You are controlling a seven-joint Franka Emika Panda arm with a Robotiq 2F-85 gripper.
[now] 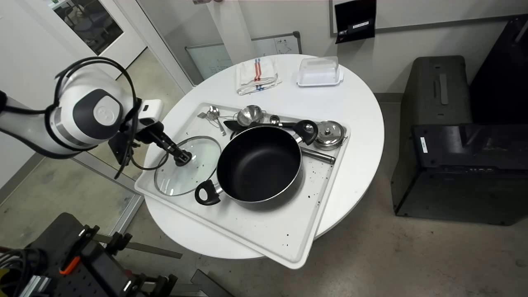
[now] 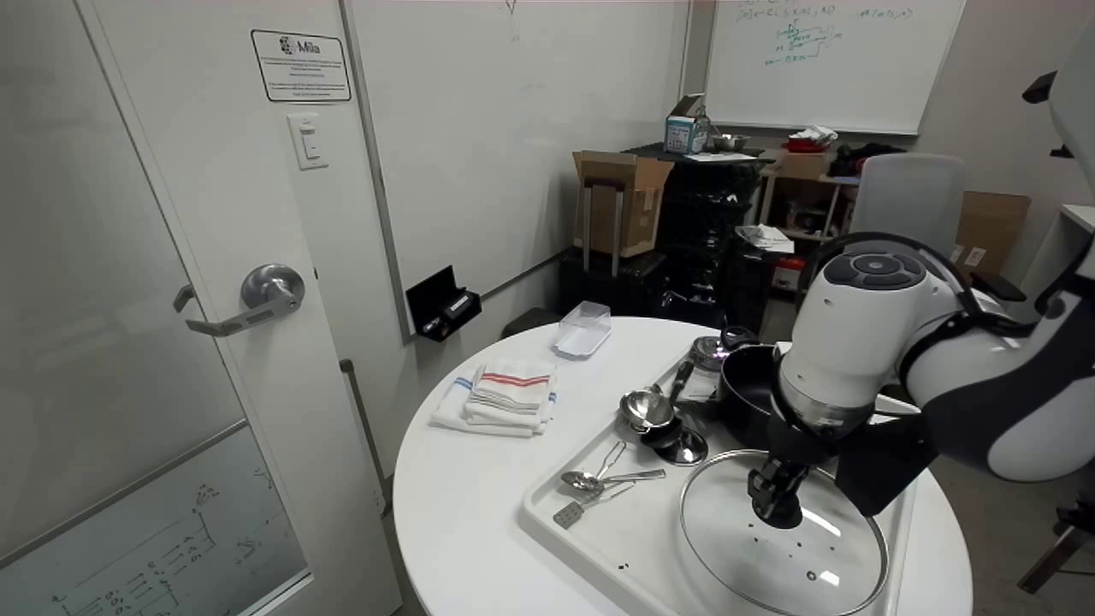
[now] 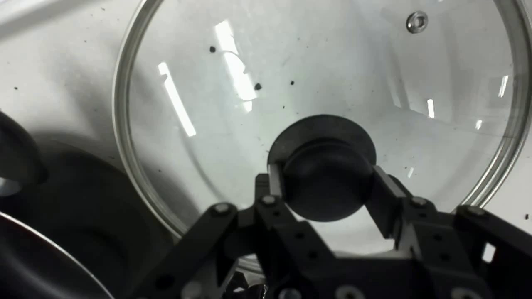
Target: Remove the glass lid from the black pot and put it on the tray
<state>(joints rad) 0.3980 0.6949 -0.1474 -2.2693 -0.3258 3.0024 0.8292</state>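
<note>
The jaws clasped the knob [image 3: 328, 182] of the lid [image 1: 197, 168], meeting it on both sides in the wrist view. The lid was off the pot [image 1: 260, 165] and over the tray [image 1: 255, 227] on the table [image 1: 357, 113], just beside the uncovered pot; whether it touched the tray could not be told. The step in hand seemed to be the setting down, probably near its end. The next move likely called for easing the lid flat onto the tray, then parting the jaws and drawing straight up off the knob. In an exterior view, a sign [image 2: 301, 67] read "Mila", its smaller print illegible, and greenish handwriting [image 2: 804, 36] on a board [image 2: 890, 85] could not be made out.
</note>
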